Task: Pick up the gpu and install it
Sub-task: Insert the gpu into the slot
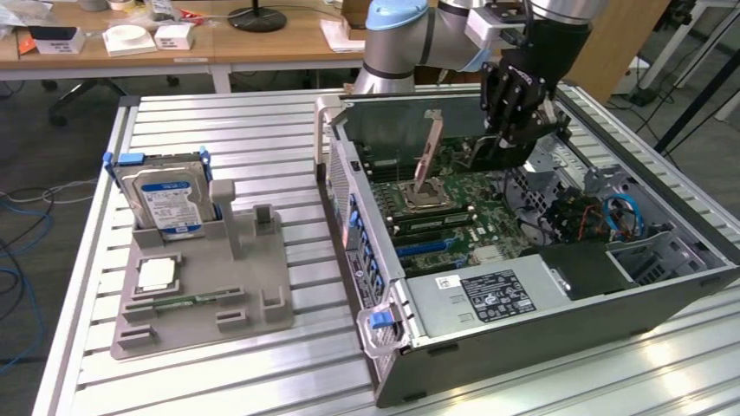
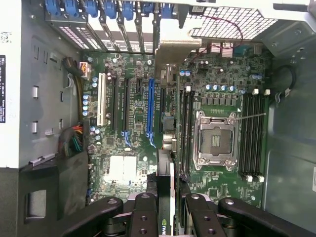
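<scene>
The gpu (image 2: 166, 163) hangs edge-on over the motherboard (image 2: 123, 163) inside the open computer case (image 1: 647, 303). Its silver end bracket (image 2: 174, 47) points toward the case's rear slot openings. My gripper (image 2: 167, 200) is shut on the card's near end, with a black finger (image 2: 143, 212) on either side of the green board. In the exterior view the gripper (image 1: 509, 139) reaches down into the case from above, and the gpu's bracket (image 1: 432, 147) shows as a pale strip to its left. The card sits close beside the long blue slot (image 2: 149, 106); whether it touches the board I cannot tell.
A CPU socket (image 2: 216, 140) and memory slots (image 2: 252, 136) lie beside the card. Blue latches (image 2: 106, 7) line the case's rear wall. Left of the case, a grey fixture (image 1: 249, 286) holds a hard drive (image 1: 172, 199), a processor chip (image 1: 156, 275) and a memory stick (image 1: 185, 301).
</scene>
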Robot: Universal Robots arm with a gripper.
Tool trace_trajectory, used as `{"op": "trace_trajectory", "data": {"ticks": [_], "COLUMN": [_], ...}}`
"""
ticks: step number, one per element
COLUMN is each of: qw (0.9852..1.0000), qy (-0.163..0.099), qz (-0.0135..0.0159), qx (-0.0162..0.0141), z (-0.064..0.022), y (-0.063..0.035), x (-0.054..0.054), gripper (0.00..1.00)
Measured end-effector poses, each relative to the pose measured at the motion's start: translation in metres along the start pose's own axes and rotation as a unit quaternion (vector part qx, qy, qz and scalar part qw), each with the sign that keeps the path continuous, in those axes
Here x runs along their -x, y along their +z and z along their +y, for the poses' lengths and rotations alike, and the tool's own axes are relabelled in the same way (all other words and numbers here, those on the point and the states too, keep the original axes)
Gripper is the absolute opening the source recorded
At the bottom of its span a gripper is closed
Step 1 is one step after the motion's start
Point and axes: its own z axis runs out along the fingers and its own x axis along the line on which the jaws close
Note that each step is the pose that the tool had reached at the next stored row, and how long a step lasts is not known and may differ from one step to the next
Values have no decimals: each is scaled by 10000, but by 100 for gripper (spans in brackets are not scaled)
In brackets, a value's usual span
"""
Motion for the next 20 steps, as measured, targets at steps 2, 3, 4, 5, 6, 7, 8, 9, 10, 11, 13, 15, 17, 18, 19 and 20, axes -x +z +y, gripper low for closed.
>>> {"op": "trace_trajectory", "data": {"ticks": [2,3,4,5,6,7,8,9,10,11,13,15,17,18,19,20], "qw": [10000,10000,10000,10000,10000,10000,10000,10000,10000,10000,10000,10000,10000,10000,10000,10000], "qy": [0,0,0,0,0,0,0,0,0,0,0,0,0,0,0,0], "qz": [1,0,0,0,0,0,0,1,1,0,0,1,1,1,1,1], "qx": [0,0,0,0,0,0,0,0,0,0,0,0,0,0,0,0], "z": [0,0,0,0,-1,-1,-1,-1,-1,-1,-1,-1,-1,-2,-2,-2], "y": [10,13,17,21,24,28,31,35,38,42,48,55,62,65,69,73], "x": [0,0,0,0,-1,-1,-1,-1,-1,-1,-1,-1,-1,-1,-1,-2], "gripper": [27,27,27,27,27,27,27,27,27,27,27,27,27,27,27,27]}}
